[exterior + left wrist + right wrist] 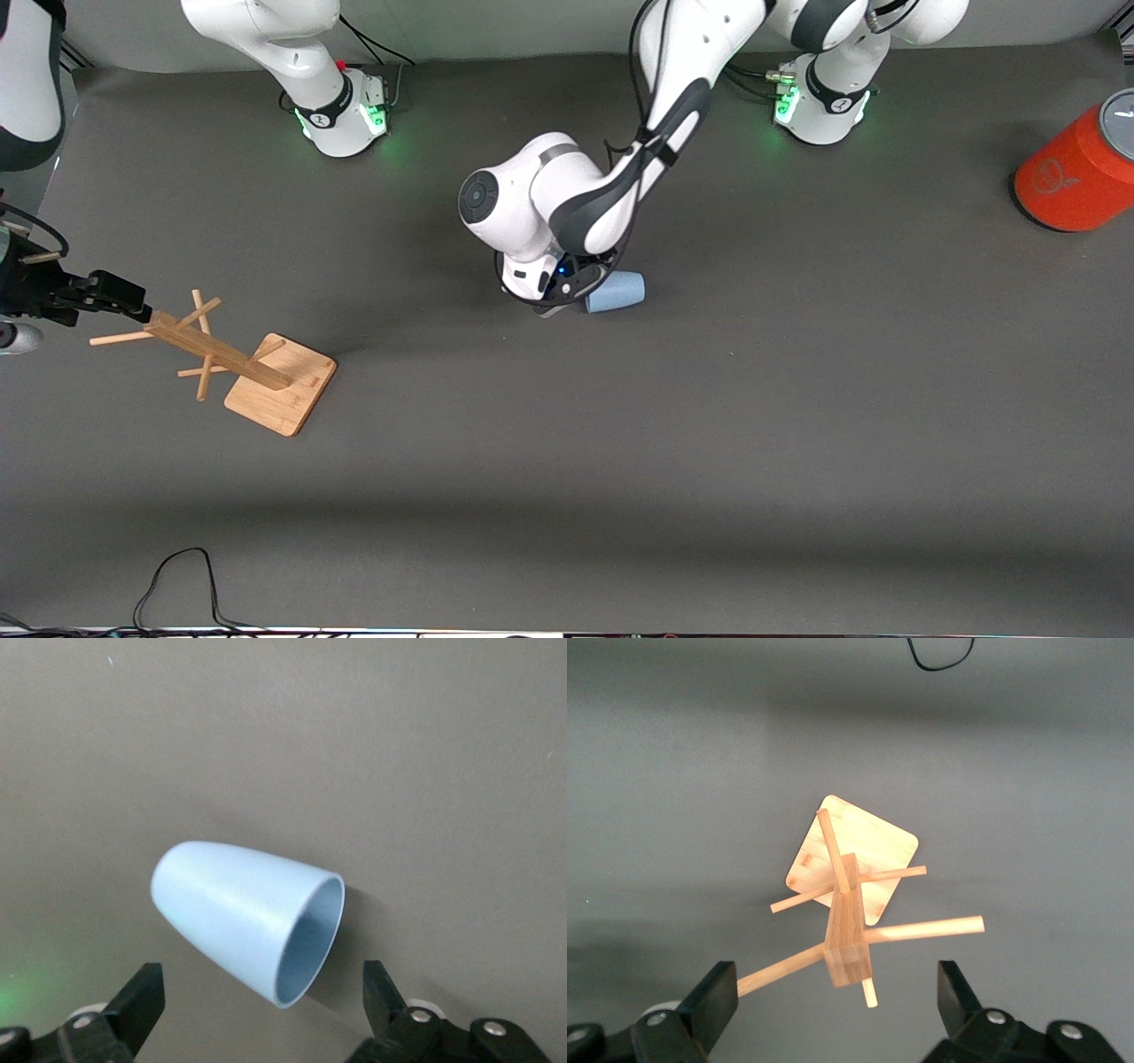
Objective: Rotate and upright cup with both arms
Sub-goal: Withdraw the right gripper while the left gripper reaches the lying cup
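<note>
The pale blue cup (617,291) lies on its side on the grey table, its mouth turned toward the right arm's end. My left gripper (551,297) is low over the cup's mouth end, mostly hidden under its own wrist. In the left wrist view the cup (235,908) lies between the spread fingers of the left gripper (262,992), which is open and touches nothing. My right gripper (133,306) hovers open over the top of a wooden peg stand, near the right arm's end of the table. In the right wrist view the right gripper (835,992) is empty.
The wooden peg stand (239,363) on a square base stands toward the right arm's end; it also shows in the right wrist view (849,904). A large orange cylinder (1072,182) with a grey top lies at the left arm's end. A black cable (177,576) loops at the near edge.
</note>
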### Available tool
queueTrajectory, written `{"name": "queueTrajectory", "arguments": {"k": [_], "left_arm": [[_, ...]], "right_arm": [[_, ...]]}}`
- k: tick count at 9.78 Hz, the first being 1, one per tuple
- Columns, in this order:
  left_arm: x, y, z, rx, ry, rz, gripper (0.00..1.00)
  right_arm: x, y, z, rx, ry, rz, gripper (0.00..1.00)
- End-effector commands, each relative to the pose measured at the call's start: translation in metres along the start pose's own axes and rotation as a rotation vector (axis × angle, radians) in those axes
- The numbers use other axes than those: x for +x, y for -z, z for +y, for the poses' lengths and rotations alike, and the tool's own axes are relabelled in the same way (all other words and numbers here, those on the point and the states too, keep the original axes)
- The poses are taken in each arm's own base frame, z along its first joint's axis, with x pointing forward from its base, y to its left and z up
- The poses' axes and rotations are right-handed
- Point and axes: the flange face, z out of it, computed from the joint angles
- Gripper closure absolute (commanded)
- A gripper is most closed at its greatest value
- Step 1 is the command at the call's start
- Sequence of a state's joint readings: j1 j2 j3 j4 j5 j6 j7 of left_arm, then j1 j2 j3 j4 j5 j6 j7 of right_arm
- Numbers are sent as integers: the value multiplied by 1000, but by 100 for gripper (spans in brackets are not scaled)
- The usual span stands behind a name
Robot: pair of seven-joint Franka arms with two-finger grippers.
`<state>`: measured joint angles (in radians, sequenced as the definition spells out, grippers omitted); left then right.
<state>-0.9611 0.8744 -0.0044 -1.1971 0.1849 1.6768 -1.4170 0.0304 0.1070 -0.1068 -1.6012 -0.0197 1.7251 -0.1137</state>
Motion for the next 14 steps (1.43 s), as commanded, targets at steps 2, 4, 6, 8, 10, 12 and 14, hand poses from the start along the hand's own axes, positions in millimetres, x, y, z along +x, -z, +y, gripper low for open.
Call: {"name": "queueTrajectory", "arguments": {"k": [2,4,6,8,10,12,14], "left_arm": [[-10,-22,5,96,-9,47,50],[-6,-11,-2,124,-41,38,100],[-8,-16,-1,137,-72,34,100],[-9,-15,-3,152,-74,32,100],[-5,-1,-9,153,-98,27,100],[9,21,-19,146,-184,-16,100],[26,39,-31,112,-273,-75,100]], "right_arm": [[-8,7,-4,-19,23,16,0],[-15,18,-6,-15,-47,22,0],[-22,25,-15,-12,-99,5,0],[-29,32,-16,-10,-160,-4,0],[-33,36,-9,-4,-150,-3,0],[-35,41,-10,-1,-123,3,0],[-35,42,-16,-1,-114,5,0]]}}
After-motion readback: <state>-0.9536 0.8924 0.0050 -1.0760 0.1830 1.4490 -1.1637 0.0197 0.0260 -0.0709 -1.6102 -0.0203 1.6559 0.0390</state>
